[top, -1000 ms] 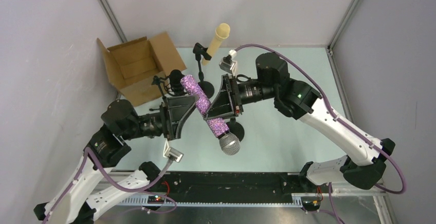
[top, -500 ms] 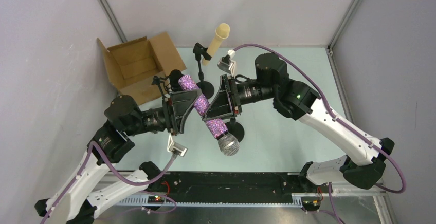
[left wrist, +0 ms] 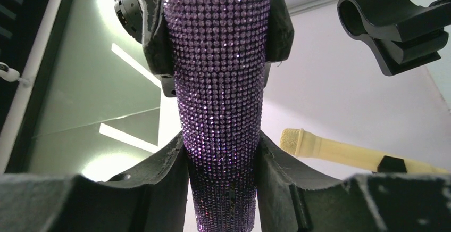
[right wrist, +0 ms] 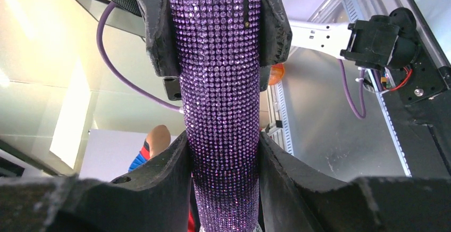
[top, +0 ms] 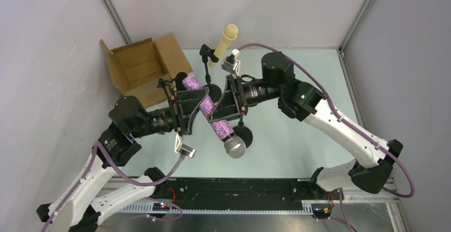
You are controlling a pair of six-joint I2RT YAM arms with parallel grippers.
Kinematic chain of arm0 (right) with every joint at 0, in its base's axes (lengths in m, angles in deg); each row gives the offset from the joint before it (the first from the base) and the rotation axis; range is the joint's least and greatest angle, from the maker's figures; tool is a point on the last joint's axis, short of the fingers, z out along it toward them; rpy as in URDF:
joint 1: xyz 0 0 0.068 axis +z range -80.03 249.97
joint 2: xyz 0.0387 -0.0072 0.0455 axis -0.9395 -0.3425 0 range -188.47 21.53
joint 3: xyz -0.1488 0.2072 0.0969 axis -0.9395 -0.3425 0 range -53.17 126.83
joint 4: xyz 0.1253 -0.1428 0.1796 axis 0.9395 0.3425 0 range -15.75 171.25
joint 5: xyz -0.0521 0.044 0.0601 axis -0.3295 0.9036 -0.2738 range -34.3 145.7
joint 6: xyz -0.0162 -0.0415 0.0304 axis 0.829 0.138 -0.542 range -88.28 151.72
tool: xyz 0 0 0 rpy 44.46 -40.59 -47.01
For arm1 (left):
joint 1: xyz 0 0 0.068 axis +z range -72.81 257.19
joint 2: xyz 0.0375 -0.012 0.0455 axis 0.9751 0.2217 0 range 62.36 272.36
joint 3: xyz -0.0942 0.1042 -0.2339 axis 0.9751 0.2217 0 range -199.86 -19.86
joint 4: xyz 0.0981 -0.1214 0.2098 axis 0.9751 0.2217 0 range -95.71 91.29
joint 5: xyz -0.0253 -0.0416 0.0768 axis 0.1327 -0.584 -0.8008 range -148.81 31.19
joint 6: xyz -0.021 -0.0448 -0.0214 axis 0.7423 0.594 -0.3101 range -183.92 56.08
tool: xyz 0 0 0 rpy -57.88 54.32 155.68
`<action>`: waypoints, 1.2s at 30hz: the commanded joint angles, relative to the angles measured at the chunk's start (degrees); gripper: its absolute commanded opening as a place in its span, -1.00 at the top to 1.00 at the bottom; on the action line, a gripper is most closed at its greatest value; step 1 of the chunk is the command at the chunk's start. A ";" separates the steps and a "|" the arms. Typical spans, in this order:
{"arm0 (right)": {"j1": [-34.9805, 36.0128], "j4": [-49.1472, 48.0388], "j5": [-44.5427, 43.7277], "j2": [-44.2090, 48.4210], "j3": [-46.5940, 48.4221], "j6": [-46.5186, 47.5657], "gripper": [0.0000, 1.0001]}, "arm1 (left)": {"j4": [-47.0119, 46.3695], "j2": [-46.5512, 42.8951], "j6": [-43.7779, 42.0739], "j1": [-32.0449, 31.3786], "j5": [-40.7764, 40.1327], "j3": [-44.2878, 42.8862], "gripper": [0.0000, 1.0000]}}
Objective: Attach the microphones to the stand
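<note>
The left gripper (top: 195,103) is pinched narrow on the purple microphone (top: 224,130), both pads touching its glitter body toward the tail end. Just past it, the right gripper (top: 220,110) clamps the same body nearer the silver mesh head. Beyond both, the cream microphone (top: 224,39) sits tilted on a stand (top: 204,52).

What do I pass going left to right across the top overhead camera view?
Open brown cardboard box → left gripper → right gripper. The purple glitter microphone clamped between both grippers and the cream-beige microphone behind overlap them, so I left those out.
</note>
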 commanded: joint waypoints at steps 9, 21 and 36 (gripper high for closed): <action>-4.45 -2.93 0.25 0.03 5.26 2.05 -0.71 | -6.37 -1.98 9.24 -0.68 1.35 -0.26 1.00; -21.53 16.81 -16.07 0.38 33.19 20.86 -0.99 | -18.39 -2.07 22.07 -1.26 -1.68 0.27 1.00; -23.65 -14.40 -27.24 23.96 -7.66 41.00 -0.99 | -18.66 7.84 77.33 -3.36 -24.78 -15.78 0.99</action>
